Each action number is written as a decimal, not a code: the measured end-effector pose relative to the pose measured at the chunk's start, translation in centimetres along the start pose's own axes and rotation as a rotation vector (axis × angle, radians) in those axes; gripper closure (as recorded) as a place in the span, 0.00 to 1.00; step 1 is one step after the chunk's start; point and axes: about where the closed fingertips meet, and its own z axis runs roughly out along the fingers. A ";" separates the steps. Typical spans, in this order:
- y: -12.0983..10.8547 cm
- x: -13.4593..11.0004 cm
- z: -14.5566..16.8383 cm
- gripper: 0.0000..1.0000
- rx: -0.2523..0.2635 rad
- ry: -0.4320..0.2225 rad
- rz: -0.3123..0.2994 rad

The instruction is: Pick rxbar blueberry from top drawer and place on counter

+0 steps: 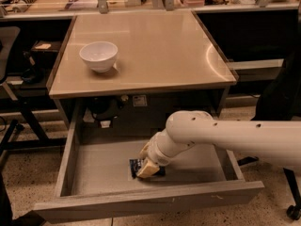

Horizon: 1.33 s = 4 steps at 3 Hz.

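Judging by the pose, a grasp is being set up: gripper (146,161) is lowered into the top drawer (141,202), right on the rxbar blueberry (135,164). Clamped or not cannot be told. Bar is seen flat on drawer floor, mid-front; small, dark blue wrapper, mostly covered.

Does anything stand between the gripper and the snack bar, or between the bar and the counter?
Nothing visible. The gripper is down at the bar on the drawer floor. The drawer is open above the bar, and the counter holds only a bowl, at its left.
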 end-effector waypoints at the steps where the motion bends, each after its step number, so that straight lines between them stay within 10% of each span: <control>1: 0.0 0.0 0.0 1.00 0.000 0.000 0.000; 4: -1.0 -1.9 -4.6 1.00 0.063 -0.027 0.005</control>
